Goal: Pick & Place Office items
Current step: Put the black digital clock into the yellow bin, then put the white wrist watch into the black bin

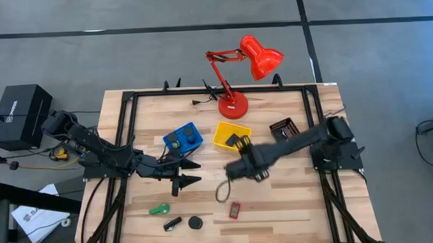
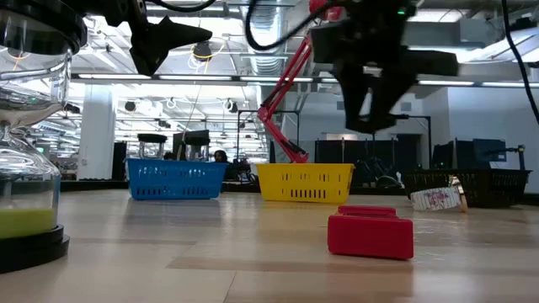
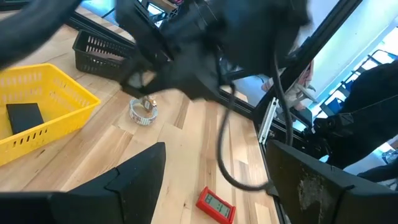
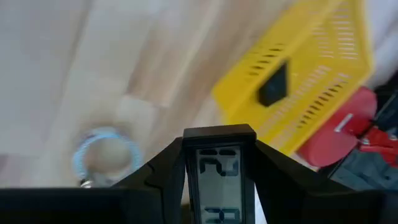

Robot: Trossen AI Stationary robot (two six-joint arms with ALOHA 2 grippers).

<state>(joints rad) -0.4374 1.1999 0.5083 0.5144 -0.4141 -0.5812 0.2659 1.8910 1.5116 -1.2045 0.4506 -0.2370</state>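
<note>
My right gripper [image 1: 234, 171] hangs above the table's middle, beside the yellow tray [image 1: 221, 140], shut on a small black block with a grey digit display [image 4: 219, 171]. Below it a clear ring [image 4: 104, 155] lies flat on the wood. My left gripper [image 1: 190, 173] is open and empty, left of the right gripper and higher than it. A red rectangle [image 1: 235, 209] with a small display lies near the table's front, also seen in the left wrist view [image 3: 216, 205]. A green clip [image 1: 159, 208], a black disc [image 1: 195, 222] and a small black piece [image 1: 172, 224] lie at the front left. My right gripper pinches the black display block by its two side edges [image 4: 186, 163], one finger [image 4: 155, 177] on each side. The display faces the wrist camera. The block is lifted clear of the table, over the wood beside the yellow tray.
The yellow tray holds a black block [image 4: 273, 84]. The blue tray [image 1: 182, 139] holds dark pieces. A black basket [image 1: 284, 126] sits at the far right and the red desk lamp [image 1: 234, 105] stands at the far edge. A cable loop [image 1: 222, 192] hangs from my right arm.
</note>
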